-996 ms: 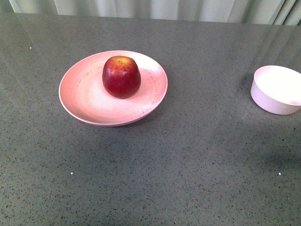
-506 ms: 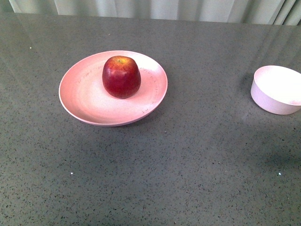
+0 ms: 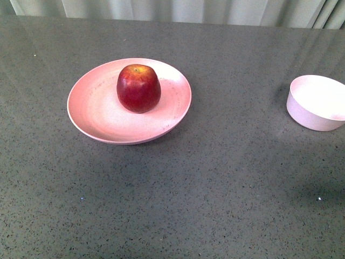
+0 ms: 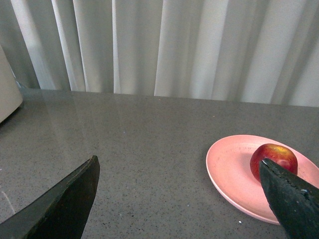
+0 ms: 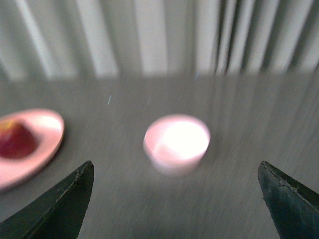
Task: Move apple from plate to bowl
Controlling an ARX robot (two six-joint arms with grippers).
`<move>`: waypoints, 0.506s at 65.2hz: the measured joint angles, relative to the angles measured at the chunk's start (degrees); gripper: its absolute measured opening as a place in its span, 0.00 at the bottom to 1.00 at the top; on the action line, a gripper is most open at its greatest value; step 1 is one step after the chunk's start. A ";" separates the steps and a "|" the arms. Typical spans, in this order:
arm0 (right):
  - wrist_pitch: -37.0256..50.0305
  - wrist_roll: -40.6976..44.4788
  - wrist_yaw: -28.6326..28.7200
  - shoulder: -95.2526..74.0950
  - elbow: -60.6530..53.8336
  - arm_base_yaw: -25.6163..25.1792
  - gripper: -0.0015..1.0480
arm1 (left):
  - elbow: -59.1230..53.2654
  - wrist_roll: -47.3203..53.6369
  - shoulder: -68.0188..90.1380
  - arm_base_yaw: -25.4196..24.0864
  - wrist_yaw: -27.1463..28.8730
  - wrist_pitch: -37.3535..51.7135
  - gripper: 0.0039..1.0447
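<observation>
A glossy dark-red apple (image 3: 138,88) rests on the wide pink plate (image 3: 97,110) left of centre on the grey table. The small pale bowl (image 3: 317,102) stands empty at the right edge. Neither arm shows in the front view. In the left wrist view my left gripper (image 4: 179,172) is open above bare table, short of the plate (image 4: 232,169), and one fingertip overlaps the apple (image 4: 273,156). The right wrist view is blurred: my right gripper (image 5: 174,172) is open, with the bowl (image 5: 176,143) ahead between its fingers and the plate (image 5: 37,137) and apple (image 5: 16,140) off to one side.
Pale curtains (image 3: 172,9) hang along the table's far edge. A cream-coloured object (image 4: 7,87) shows at the border of the left wrist view. The dark speckled tabletop (image 3: 215,178) spreads between plate and bowl.
The plate, apple and bowl have shifted a pixel or so to the left in the front view. Nothing else differs.
</observation>
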State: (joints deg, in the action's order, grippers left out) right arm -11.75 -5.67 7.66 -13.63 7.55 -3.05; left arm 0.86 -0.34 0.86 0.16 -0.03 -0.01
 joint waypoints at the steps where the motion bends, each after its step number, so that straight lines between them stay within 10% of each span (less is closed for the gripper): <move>1: 0.26 -0.11 0.57 -1.62 0.39 -0.35 0.91 | 0.00 0.00 0.00 0.00 0.00 0.00 0.92; 33: 37.05 10.23 9.90 -72.30 22.82 -12.55 0.91 | 0.00 0.00 0.00 0.00 0.02 0.00 0.92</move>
State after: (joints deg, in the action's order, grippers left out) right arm 25.30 4.56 17.56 -85.93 30.37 -15.59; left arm 0.86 -0.34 0.86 0.16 -0.01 -0.01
